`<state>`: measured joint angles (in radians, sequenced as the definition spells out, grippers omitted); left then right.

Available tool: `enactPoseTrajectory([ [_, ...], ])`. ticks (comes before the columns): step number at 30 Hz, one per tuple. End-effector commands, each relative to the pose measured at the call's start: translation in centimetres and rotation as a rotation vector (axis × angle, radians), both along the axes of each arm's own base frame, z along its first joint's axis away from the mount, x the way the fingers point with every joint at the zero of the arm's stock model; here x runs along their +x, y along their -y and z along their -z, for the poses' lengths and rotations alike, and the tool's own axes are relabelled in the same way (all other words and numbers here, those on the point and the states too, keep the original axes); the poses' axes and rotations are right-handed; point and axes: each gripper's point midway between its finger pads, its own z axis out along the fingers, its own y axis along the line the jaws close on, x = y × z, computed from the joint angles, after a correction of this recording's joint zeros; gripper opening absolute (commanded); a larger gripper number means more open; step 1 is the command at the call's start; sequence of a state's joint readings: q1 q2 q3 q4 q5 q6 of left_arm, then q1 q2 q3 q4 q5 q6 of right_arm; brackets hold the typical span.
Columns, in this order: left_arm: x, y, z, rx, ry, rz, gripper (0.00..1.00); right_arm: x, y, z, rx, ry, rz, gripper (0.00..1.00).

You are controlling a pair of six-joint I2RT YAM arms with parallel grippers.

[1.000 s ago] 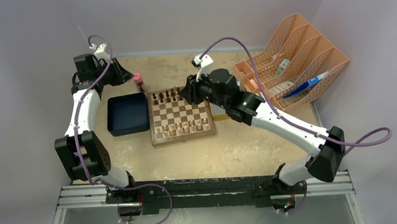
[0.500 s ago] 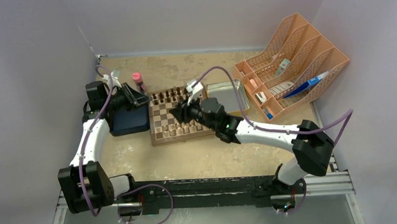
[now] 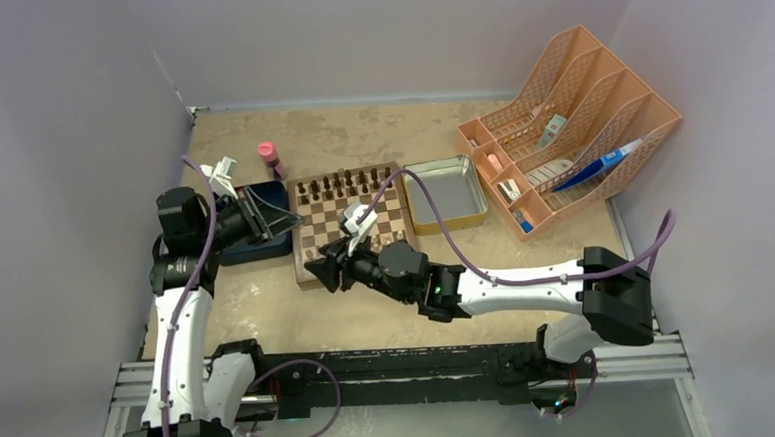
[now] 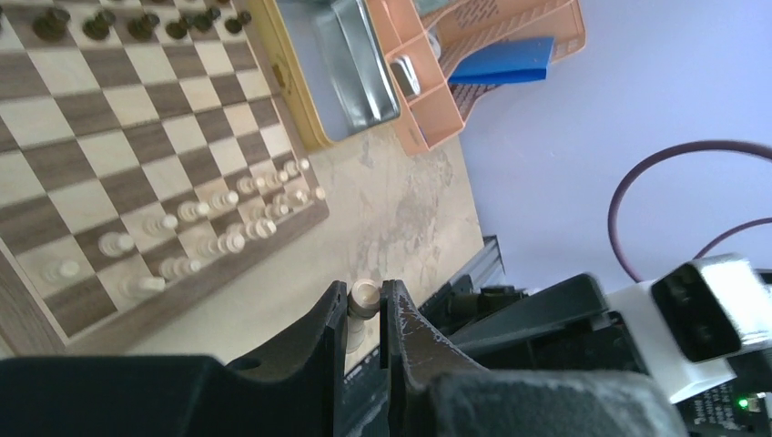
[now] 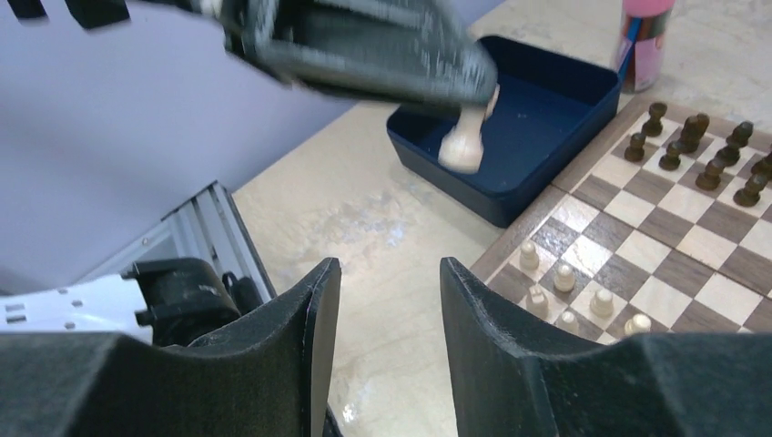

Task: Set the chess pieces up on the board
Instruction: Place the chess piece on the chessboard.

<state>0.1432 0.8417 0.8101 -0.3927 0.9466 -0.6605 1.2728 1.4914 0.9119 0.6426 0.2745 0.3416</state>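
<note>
Our left gripper (image 4: 364,289) is clamped on a small pale tan turned wooden chess piece (image 4: 364,300). It hangs just past the dark blue flat tray (image 5: 555,109), above the left edge of the square wooden chessboard with dark and light checks (image 3: 325,218). Our right gripper (image 5: 390,266) has its jaws apart with nothing between them, well above the board's near left corner.

On the board, the dark brown pieces (image 3: 347,184) line the far edge and the other pale pieces (image 4: 209,228) crowd the two near rows. We cannot count them, so we cannot say which squares lack a piece. We judge the set-up nearly done, with at least the carried piece left to seat.

The middle ranks are bare, which gives us room to come in over them. The near left corner is tight, since both grippers are close together there. The rectangular metal tin (image 3: 445,190) lies just beside the board's right edge, and the side wall is near our left arm.
</note>
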Motion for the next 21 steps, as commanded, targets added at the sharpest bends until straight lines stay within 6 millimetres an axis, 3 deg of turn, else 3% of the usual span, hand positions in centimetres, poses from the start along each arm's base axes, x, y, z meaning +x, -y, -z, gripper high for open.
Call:
enactPoseTrajectory([
  [1,-1.9,1.0,0.7,-0.043,-0.053,0.065,0.00,1.5,-0.5,-6.2,0.136,0.067,0.084,0.48],
  [14,-3.0,2.1,-0.4,-0.109,-0.041,0.122,0.00,4.0,-2.0,-4.9,0.061,0.068,0.197,0.44],
  [21,-3.3,2.2,-0.6,-0.107,-0.026,0.140,0.00,4.0,-2.2,-3.3,0.011,0.093,0.186,0.27],
])
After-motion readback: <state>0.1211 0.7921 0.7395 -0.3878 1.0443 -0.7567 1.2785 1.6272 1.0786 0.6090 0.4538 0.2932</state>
